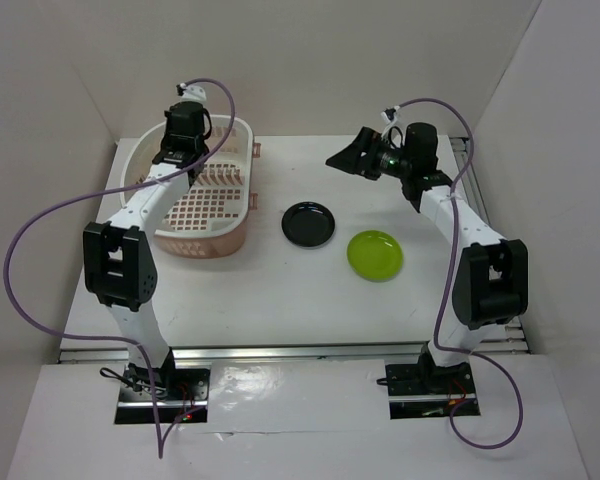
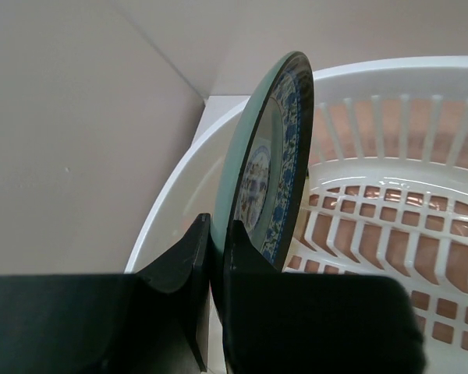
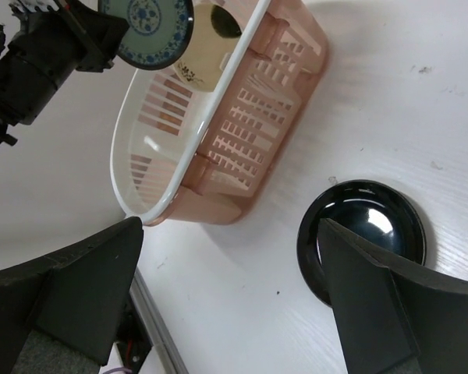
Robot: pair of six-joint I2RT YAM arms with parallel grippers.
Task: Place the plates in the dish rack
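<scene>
Left gripper [image 2: 217,234] clamped patterned plate [image 2: 269,156] by rim, upright above rack [image 2: 390,70], at our 11 o'clock. We judged it best: lower straight between prongs [image 1: 218,178], keep plate vertical, release only once seated.

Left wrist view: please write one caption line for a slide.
Left gripper holds the patterned plate on edge over the dish rack.

a lab test booth — white walls [image 1: 310,60], white table [image 1: 280,295]

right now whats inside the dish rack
A cream plate sits inside the dish rack; the left gripper holds the patterned plate over it. The left arm covers part of its floor.
</scene>
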